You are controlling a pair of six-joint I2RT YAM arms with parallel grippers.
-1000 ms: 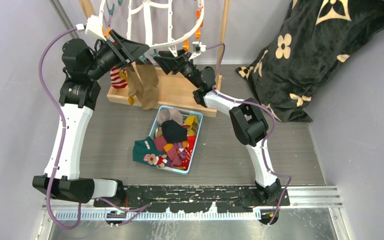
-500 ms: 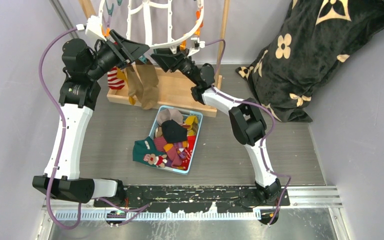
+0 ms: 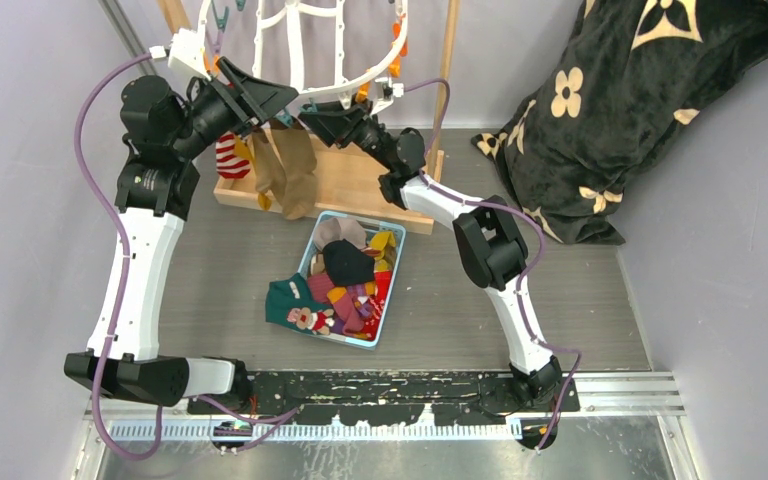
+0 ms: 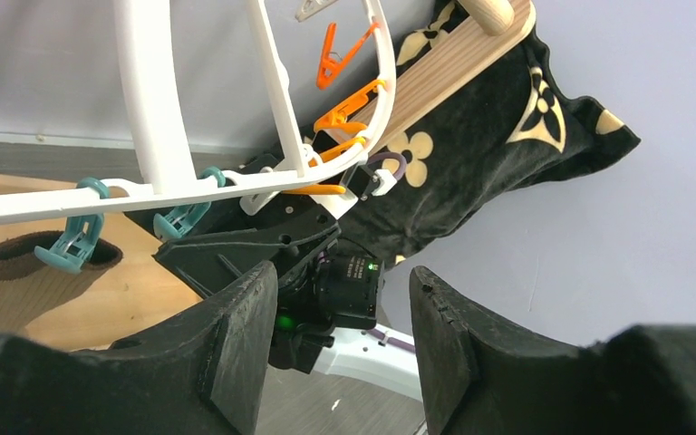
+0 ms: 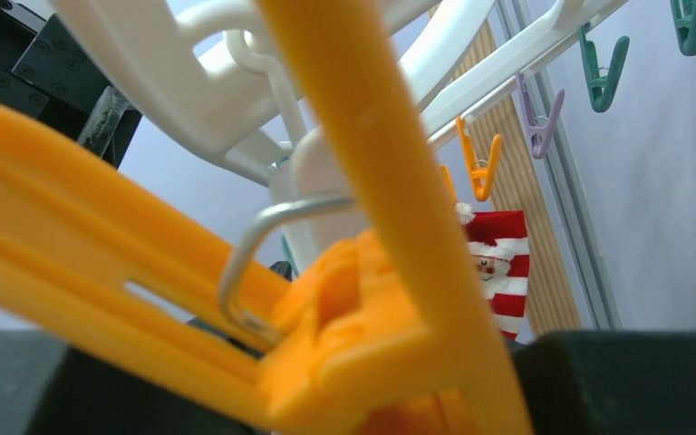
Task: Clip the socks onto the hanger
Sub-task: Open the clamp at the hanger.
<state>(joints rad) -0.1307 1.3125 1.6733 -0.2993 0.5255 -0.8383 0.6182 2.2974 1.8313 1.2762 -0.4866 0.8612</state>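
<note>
The white oval hanger (image 3: 300,50) hangs at the top centre, with orange and teal clips round its rim. A red-white striped sock (image 3: 230,157) and a tan-brown sock (image 3: 290,170) hang from its near rim. My left gripper (image 3: 282,98) is open and empty just under the near rim; in the left wrist view (image 4: 344,276) its fingers frame my right gripper. My right gripper (image 3: 312,112) is at the rim beside it, closing on an orange clip (image 5: 362,299), which fills the right wrist view. More socks (image 3: 345,270) lie in the blue basket.
A blue basket (image 3: 392,285) stands mid-table, with a teal sock (image 3: 285,300) hanging over its left side. The wooden stand base (image 3: 360,185) lies under the hanger, with a post (image 3: 448,60) at the right. A black flower-patterned blanket (image 3: 620,100) is piled at the back right. Teal clips (image 4: 68,240) hang near my left fingers.
My right gripper has moved a little left and up, closer to the hanger's rim and my left gripper. The left arm has barely moved.
</note>
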